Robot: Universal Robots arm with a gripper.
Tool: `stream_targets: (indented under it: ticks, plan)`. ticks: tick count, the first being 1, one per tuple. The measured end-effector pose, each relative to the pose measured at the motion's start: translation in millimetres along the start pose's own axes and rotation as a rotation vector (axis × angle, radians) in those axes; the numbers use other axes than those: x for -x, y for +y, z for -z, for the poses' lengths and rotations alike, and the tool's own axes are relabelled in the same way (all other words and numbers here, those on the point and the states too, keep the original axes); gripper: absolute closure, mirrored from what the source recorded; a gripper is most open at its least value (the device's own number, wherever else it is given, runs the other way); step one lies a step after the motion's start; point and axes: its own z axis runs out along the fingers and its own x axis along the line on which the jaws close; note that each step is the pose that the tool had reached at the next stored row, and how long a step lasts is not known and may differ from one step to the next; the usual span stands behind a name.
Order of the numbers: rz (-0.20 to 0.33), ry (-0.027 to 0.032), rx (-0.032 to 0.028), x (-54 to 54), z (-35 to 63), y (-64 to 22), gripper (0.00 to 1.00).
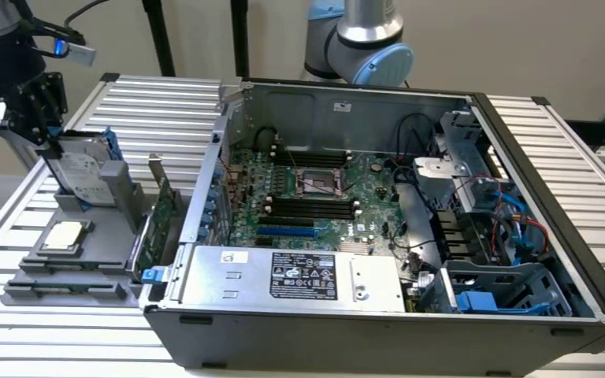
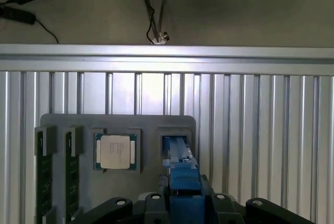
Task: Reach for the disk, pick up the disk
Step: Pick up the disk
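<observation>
Disk point(image 1: 76, 169) stood on edge in grey holder point(image 1: 90, 228) on table point(image 1: 166, 102), blue-framed edge turned up, presumably for an easy pinch, directly beneath gripper point(image 2: 182, 205) set astride that edge; most likely clamped

I can read no word or number anywhere. The black rectangular label point(image 1: 304, 276) on the large silver metal box point(image 1: 371, 277) carries print too small for me to make out. So do the small white sticker point(image 1: 237, 257) beside it and the white label of the silver-grey disk point(image 1: 78, 170).
</observation>
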Motion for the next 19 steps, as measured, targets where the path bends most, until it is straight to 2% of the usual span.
stream_targets:
  ticks: [15,19]
  plan:
    - [-0.003,0.0001,-0.0001,-0.7,-0.1,0.0,0.68]
    - [-0.003,0.0001,-0.0001,-0.8,2.4,-0.1,0.68]
